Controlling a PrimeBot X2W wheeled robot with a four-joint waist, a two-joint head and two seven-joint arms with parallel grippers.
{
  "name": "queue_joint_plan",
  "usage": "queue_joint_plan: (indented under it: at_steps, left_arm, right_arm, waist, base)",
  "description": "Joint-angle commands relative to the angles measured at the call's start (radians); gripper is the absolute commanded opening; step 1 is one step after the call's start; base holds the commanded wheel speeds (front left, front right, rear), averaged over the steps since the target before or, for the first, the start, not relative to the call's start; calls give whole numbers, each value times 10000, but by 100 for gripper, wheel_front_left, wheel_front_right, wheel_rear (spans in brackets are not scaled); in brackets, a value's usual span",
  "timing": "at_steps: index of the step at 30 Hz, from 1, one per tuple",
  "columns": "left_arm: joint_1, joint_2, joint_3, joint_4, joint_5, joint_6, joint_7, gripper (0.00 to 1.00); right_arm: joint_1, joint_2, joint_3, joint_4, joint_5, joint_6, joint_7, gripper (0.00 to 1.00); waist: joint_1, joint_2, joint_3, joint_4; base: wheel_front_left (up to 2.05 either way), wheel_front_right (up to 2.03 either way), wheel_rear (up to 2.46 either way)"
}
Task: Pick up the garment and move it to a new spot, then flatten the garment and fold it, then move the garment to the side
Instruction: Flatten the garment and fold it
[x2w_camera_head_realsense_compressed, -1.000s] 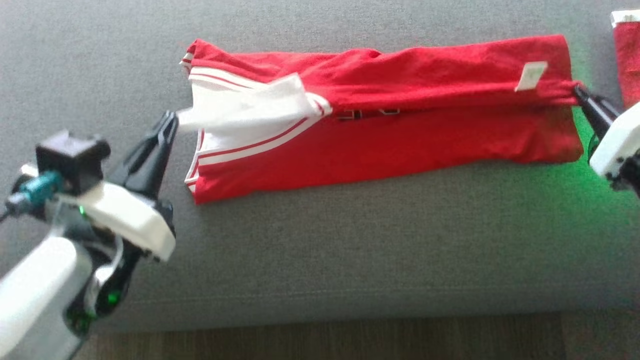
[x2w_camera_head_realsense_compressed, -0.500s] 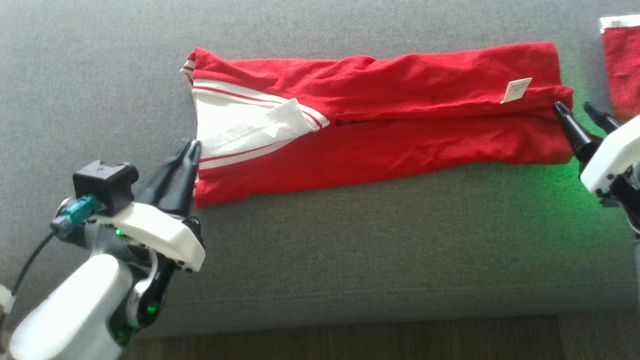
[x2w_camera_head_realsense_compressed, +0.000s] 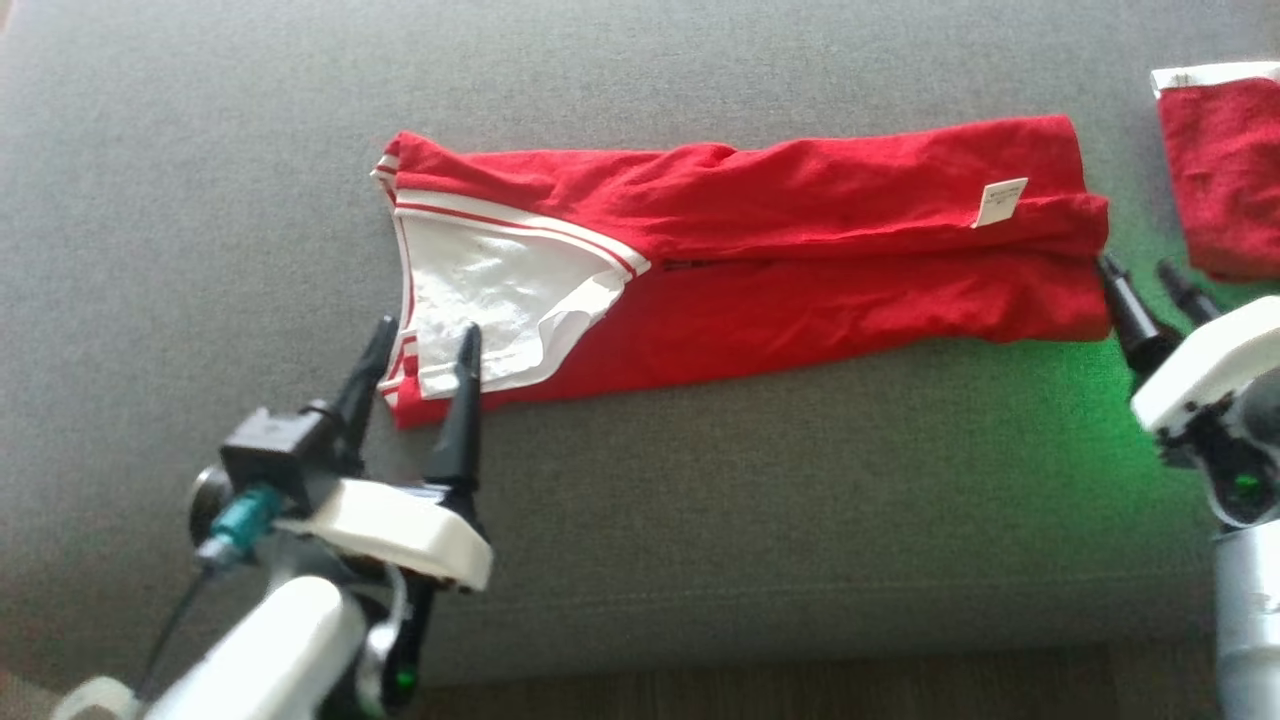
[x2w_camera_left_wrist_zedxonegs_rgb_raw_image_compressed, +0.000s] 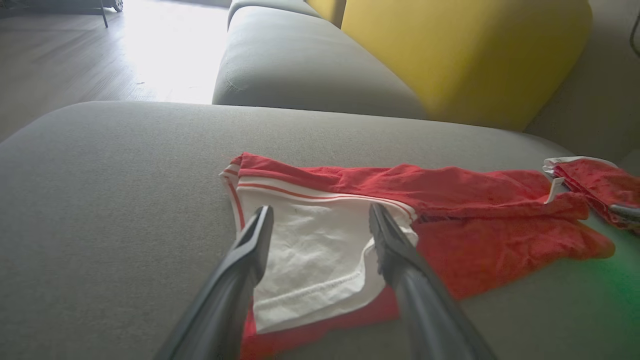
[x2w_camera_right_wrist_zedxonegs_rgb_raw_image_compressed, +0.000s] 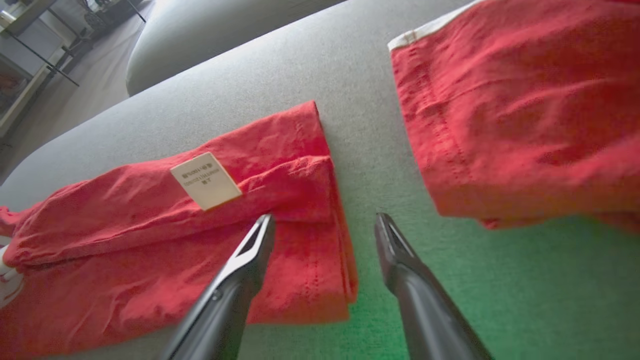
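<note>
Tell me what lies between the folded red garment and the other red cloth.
Bare grey sofa cushion separates garment and red cloth, tinted green near the open right gripper; the right wrist view shows it.

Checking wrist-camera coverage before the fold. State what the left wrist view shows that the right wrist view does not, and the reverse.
Left wrist view's own: the garment's white, red-striped end, framed by the open left gripper fingers, and a yellow cushion behind.
Right wrist view's own: the hem stitching, the print on the label, and the open right gripper.
Shared: the red garment, the grey sofa seat, a second red cloth and a green glow.
</note>
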Motion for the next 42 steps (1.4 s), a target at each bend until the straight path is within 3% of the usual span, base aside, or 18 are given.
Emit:
queue_joint_plan:
  at_steps: [1, 9, 20, 22, 24, 25, 26, 42]
  left_arm:
    - [-120, 49, 289, -317, 171, 97, -123, 100]
    - [-30, -598, -28, -353, 802, 91, -225, 100]
    - [-34, -846, 199, -281, 1013, -86, -249, 100]
    - [-14, -873, 243, -273, 1026, -113, -251, 100]
    - [-1, -907, 276, -258, 1036, -146, -252, 100]
    - [3, -922, 280, -251, 1040, -174, -252, 100]
    - [11, -932, 289, -246, 1044, -189, -253, 100]
    - [311, -846, 463, -233, 995, -249, -255, 100]
  right_arm:
    - [-397, 95, 76, -155, -136, -4, -99, 100]
    - [-1455, 217, -329, 1258, -691, -4, -420, 100]
    - [-2240, 161, -488, 3141, -1834, -4, -53, 100]
    - [-2259, 201, -443, 3299, -1838, -4, 98, 79]
    - [-2236, 232, -385, 3420, -1815, -4, 259, 37]
    - [-2211, 252, -355, 3455, -1817, -4, 332, 25]
    - [-2176, 259, -291, 3469, -1850, -4, 404, 1]
    - [-2206, -184, -259, 2609, -1788, -4, 373, 0]
  waist:
    - [1, -1, -9, 53]
    - [1, -1, 152, 412]
    - [1, -1, 316, 619]
    - [1, -1, 307, 598]
    - [1, -1, 290, 580]
    - [1, -1, 274, 568]
    - [1, -1, 260, 551]
    - [1, -1, -490, 208]
  base:
    - [0, 0, 0]
    - [0, 0, 0]
    - [0, 0, 0]
    - [0, 0, 0]
    - [0, 0, 0]
    - [0, 0, 0]
    - [0, 0, 0]
    - [0, 0, 0]
